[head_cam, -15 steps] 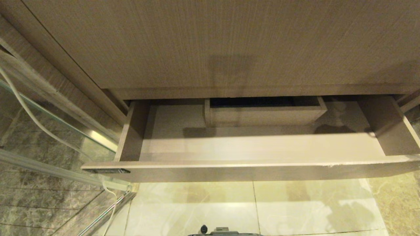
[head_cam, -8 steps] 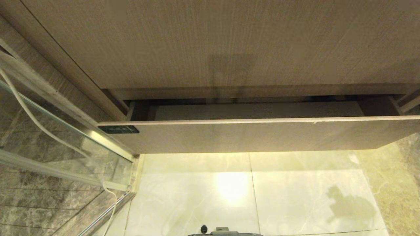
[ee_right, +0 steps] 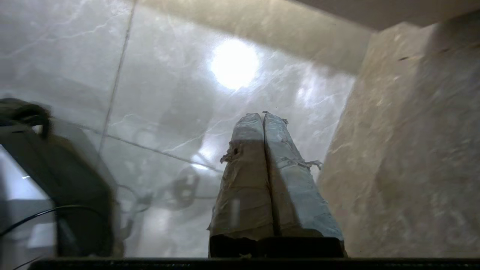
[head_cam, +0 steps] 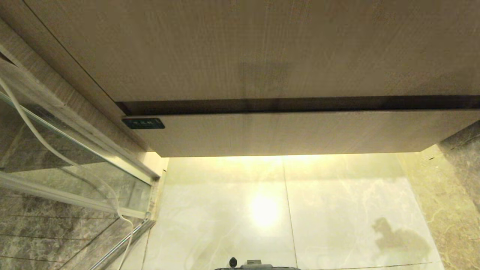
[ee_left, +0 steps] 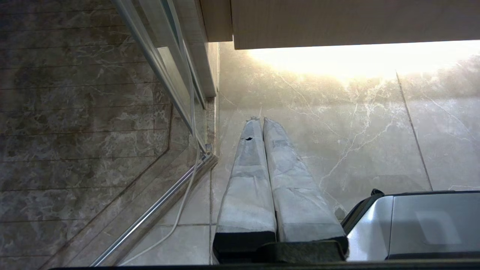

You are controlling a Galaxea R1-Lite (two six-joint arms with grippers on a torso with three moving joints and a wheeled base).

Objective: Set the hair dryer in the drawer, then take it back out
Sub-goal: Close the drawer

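Observation:
The drawer [head_cam: 285, 133] is pushed nearly in, its beige wood-grain front still slightly out under the taller panel, with a small black label [head_cam: 143, 123] at its left end. The hair dryer is out of view. Neither arm shows in the head view. My left gripper [ee_left: 259, 120] is shut and empty, hanging above the pale floor tiles beside the glass door. My right gripper [ee_right: 261, 113] is also shut with nothing between its taped fingers, pointing down at the glossy floor next to a brown marble wall.
A glass shower door [head_cam: 75, 165] with a metal rail and a white cable [head_cam: 45, 146] stands at the left. The tall wood panel [head_cam: 255, 48] fills the upper view. A brown marble wall [head_cam: 457, 187] bounds the right. My base [head_cam: 255, 265] shows at the bottom edge.
The drawer, wide open with its boxed cutout showing a second ago, has slid almost shut. The shadow on the floor at the right has shifted slightly.

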